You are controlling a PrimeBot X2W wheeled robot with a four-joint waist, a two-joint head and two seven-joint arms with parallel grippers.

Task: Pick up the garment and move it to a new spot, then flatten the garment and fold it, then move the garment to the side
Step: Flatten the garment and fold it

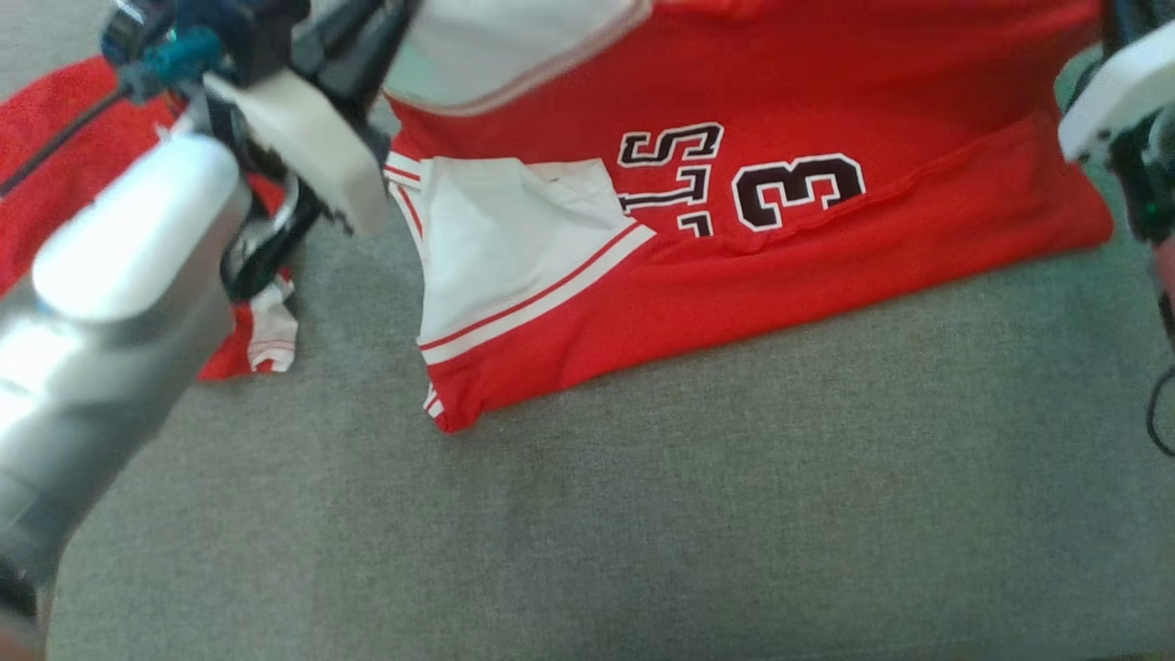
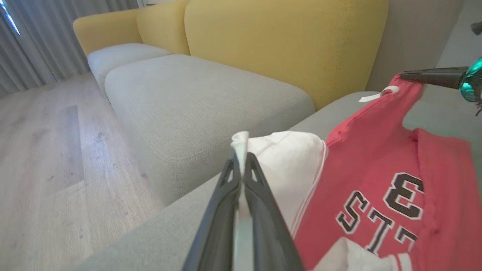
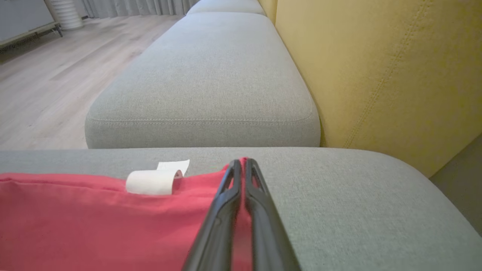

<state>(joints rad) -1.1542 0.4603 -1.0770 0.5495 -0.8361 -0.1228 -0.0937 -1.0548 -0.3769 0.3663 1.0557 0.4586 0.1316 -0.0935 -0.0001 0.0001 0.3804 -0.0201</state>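
To your far left in the head view, the silver left forearm (image 1: pixel 110 275) crosses the frame. Behind it a patch of red cloth (image 1: pixel 46 174) with a striped end (image 1: pixel 271 340) lies on the grey seat cushion (image 1: pixel 643 514). You cannot tell whether that cloth belongs to the same piece.

Moving right, the garment (image 1: pixel 826 92), a red jersey, stretches across the upper half of the view. Its top edge is raised and its lower edge rests on the cushion. A white sleeve (image 1: pixel 496 248) with red and white trim hangs at its left side. Black lettering and a numeral (image 1: pixel 799 188) outlined in white sit near the middle. At the right edge, the pale housing of the right arm (image 1: pixel 1115 92) comes into frame.

In the left wrist view, grey curtain (image 2: pixel 34 41) and wooden floor (image 2: pixel 45 150) are on the left. Next come more grey seats and the yellow backrest (image 2: pixel 282 45). Your left gripper (image 2: pixel 241 160) is pinched tight on a fold of the white sleeve, and the cloth sticks up between the fingertips. Further right, the red body of the jersey rises to a corner held in the right gripper (image 2: pixel 408 75).

In the right wrist view, that gripper's fingers are closed on the red edge, with fabric showing between them. A curled white label (image 3: pixel 154 180) sits just left of them on the top edge. The cushion lies beyond and the backrest stands to the right.
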